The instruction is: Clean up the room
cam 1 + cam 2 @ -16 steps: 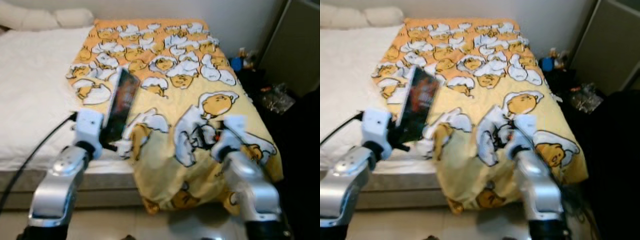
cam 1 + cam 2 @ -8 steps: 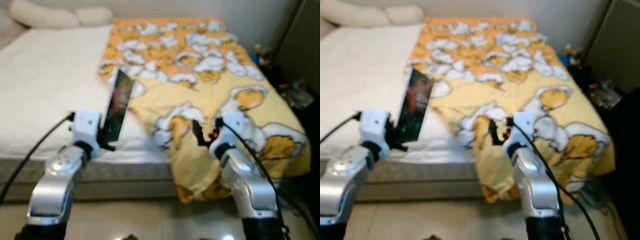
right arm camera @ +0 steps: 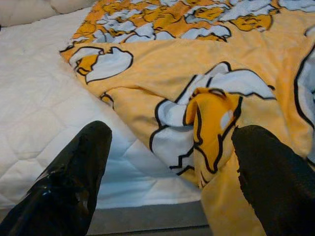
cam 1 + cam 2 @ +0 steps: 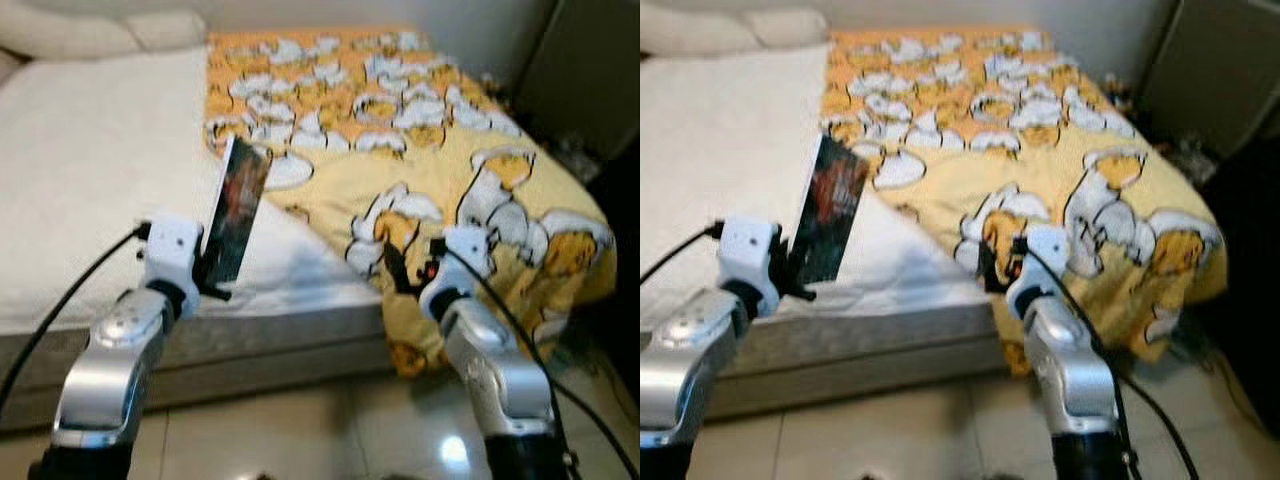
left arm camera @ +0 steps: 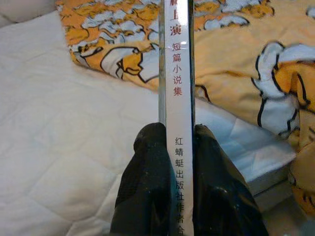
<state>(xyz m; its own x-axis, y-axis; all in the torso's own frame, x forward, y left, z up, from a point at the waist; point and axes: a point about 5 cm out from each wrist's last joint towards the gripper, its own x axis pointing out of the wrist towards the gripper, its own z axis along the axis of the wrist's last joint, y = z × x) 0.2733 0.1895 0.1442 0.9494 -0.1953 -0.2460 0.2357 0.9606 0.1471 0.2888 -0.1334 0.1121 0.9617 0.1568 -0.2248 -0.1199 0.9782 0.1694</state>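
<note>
So, left claw point(image 5: 177, 147) first: both black fingers point(image 5: 147, 182) are pinched tight on a thin book point(image 4: 236, 208), gripping it by its lower end with the white spine point(image 5: 178, 73) facing the wrist camera, Chinese characters running down it. The book stands nearly upright, dark cover showing, held over the near edge of the bed point(image 4: 90, 170) above the bare white mattress.

Across to the right claw point(image 3: 167, 162): fingers spread wide and holding nothing, poised just off the bed's edge, pointed at a bunched fold of the blanket point(image 4: 440, 150). That blanket is yellow with a cartoon print; it covers the right side of the bed and spills over the near right corner toward the tiled floor point(image 4: 300, 430).

Pillows point(image 4: 100, 30) lie at the bed's head.
</note>
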